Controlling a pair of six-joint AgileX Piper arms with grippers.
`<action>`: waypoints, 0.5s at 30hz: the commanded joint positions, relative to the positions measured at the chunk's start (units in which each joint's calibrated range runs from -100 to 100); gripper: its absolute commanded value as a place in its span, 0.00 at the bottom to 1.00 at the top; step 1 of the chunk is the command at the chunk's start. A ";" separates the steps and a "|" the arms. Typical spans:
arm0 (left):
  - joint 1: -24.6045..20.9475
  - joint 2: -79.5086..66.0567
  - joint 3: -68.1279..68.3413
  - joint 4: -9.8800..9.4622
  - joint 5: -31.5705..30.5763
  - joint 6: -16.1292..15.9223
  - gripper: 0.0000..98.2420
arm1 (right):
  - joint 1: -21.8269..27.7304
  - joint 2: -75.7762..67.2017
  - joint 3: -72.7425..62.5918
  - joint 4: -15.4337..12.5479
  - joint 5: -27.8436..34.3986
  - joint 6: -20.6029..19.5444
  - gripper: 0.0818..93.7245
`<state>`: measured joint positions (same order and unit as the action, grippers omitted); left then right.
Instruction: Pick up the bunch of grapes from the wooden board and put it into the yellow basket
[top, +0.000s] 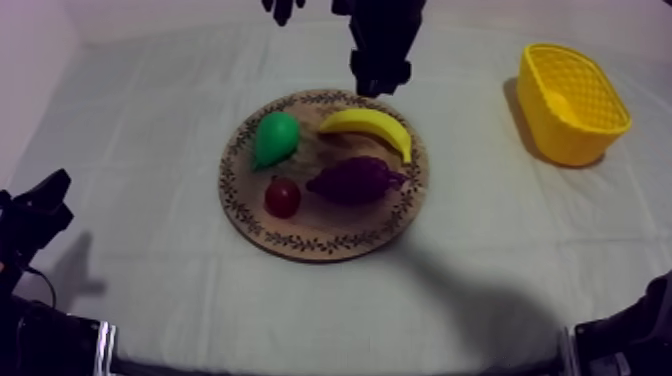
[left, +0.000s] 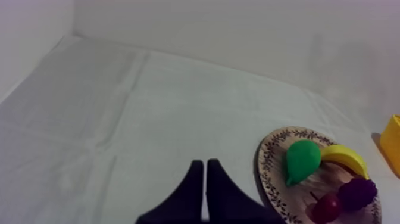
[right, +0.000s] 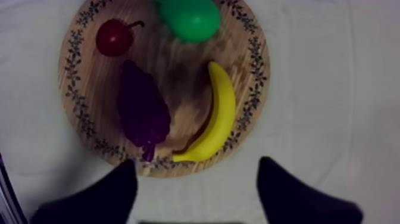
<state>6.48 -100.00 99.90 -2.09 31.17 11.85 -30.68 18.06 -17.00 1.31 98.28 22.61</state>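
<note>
Now, nearest, at the table's (top: 150, 300) near left corner, the left gripper (left: 204, 173) rests with its jaws pressed together on nothing, taking no part in the job. In the middle of the table lies the wooden board (top: 300, 240). The bunch of grapes (top: 355, 180) sits on the board's near right part, untouched, with the small red fruit (top: 282, 197) just beside it to the left. The pear (top: 275, 138) and the banana (top: 370, 127) lie along the board's far rim. The right gripper (right: 196, 167) hangs over that far rim, jaws wide apart and empty, with the banana between it and the grapes. The step in hand looks like the approach, before any grasp. The next move, I judge, calls for carrying the open jaws past the banana without nudging it. They would then go down astride the grapes, close, lift, and cross to the yellow basket (top: 572, 100) at the table's far right corner.
</note>
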 joint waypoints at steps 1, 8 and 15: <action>0.00 0.00 -0.02 -0.04 -0.05 0.00 0.00 | -0.06 0.00 0.18 0.39 0.03 0.37 0.79; 0.00 0.00 -0.02 -0.04 -0.05 0.00 0.00 | -0.22 0.59 1.57 0.34 0.00 0.86 0.85; 0.00 0.00 -0.02 -0.04 -0.05 0.00 0.00 | -0.05 1.84 6.43 -1.93 -1.78 1.91 0.81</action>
<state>6.48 -100.00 99.90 -2.09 31.17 11.85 -30.76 19.77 -11.73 0.00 96.81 24.40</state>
